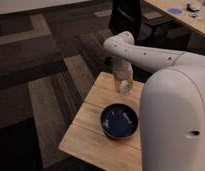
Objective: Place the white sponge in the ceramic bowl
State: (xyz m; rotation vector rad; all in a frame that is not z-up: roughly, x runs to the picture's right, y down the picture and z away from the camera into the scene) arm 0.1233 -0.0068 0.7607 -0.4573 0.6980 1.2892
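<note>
On the small wooden table [91,131] over dark patterned carpet, the pincer [124,87] hangs at twelve o'clock from the ceramic bowl [119,121], near its far rim; the white sponge cannot be made out, possibly held there.
</note>
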